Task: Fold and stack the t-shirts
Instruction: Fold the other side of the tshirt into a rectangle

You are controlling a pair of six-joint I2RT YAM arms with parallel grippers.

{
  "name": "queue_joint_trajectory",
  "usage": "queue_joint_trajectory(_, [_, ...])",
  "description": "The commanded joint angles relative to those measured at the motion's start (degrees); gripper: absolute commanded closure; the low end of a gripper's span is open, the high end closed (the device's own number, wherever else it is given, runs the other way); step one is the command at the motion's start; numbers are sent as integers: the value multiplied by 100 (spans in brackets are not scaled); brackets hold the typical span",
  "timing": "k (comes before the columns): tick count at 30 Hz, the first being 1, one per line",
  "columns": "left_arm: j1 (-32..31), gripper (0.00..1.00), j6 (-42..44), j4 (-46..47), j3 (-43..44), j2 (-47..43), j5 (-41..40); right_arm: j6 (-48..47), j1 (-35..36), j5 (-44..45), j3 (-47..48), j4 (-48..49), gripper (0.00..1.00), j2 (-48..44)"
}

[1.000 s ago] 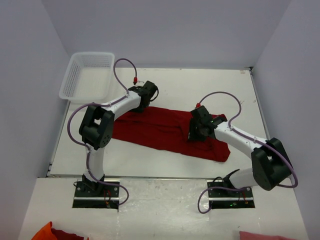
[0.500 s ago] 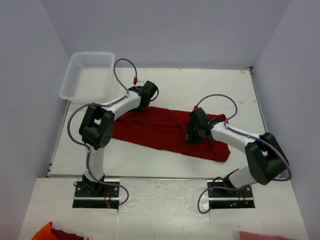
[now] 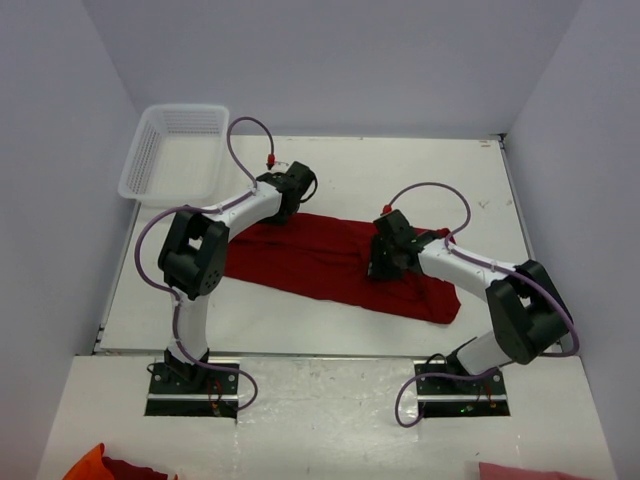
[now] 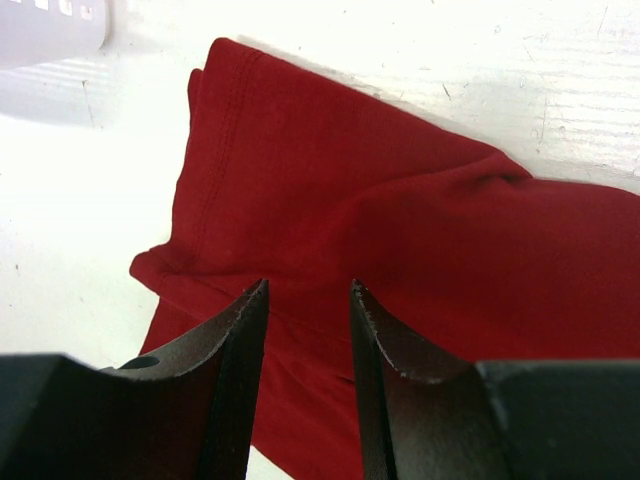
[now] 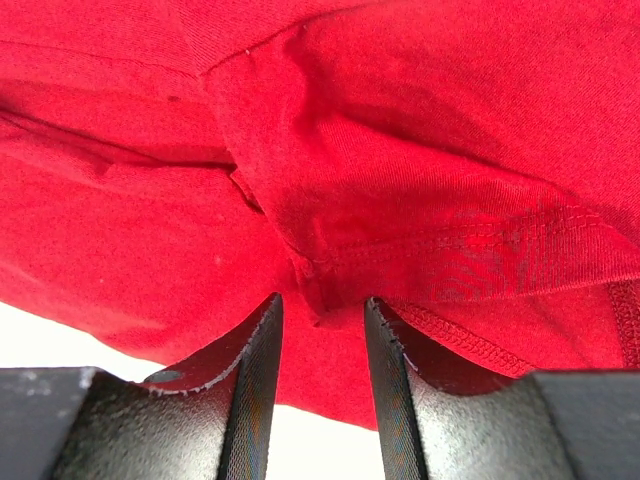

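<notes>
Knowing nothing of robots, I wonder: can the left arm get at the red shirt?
Likely yes: the left gripper is right over the red t-shirt, fingers apart, nothing in the way.

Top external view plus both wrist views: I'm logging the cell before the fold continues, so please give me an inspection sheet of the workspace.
Surface: white table, faint scuff marks.
Job's things: one dark red t-shirt lying partly folded and creased across the middle; no stack seen.
Clutter: white mesh basket at the far left corner; orange-and-red cloth and pink cloth at the near edge, off the table.
Grippers: left gripper open over the shirt's left end; right gripper open, a cloth ridge between its tips.
Cables: purple cables loop above both arms, clear of the shirt.
Surroundings: plain pale walls on three sides.
</notes>
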Motion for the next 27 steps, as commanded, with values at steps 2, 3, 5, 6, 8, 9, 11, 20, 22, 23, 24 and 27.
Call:
queue_joint_trajectory(2, [-24,61,75,135,20,-84,11,-126,25,103,347,13,60,108])
queue_joint_trajectory(3, [-33,61,84,135,28,-84,20,-135,16,120,382,4,60,169])
queue_joint_trajectory(5, [-24,60,84,144,28,-111,12,-135,16,120,426,57,63,345])
queue_joint_trajectory(6, [-33,60,93,135,28,-111,-6,-135,24,112,426,92,65,398])
queue_joint_trajectory(8, [-24,61,110,135,20,-128,-24,-126,24,94,400,145,69,512])
queue_joint_trajectory(9, [-33,61,110,135,20,-137,-33,-135,25,103,391,171,72,547])
queue_joint_trajectory(11, [-24,61,110,135,20,-137,-33,-126,24,112,382,180,76,609])
queue_joint_trajectory(20, [-24,61,84,152,20,-76,20,-258,261,296,461,49,97,355])
queue_joint_trajectory(22, [-24,61,67,153,2,-58,20,-302,481,270,558,-13,98,249])
queue_joint_trajectory(23, [-33,61,66,153,2,-49,11,-302,560,252,593,-65,98,214])
queue_joint_trajectory(24, [-33,61,58,144,-15,-49,20,-276,726,217,619,-83,99,161])
queue_joint_trajectory(27, [-33,61,40,170,-68,-41,11,-136,1105,68,725,-128,100,100])
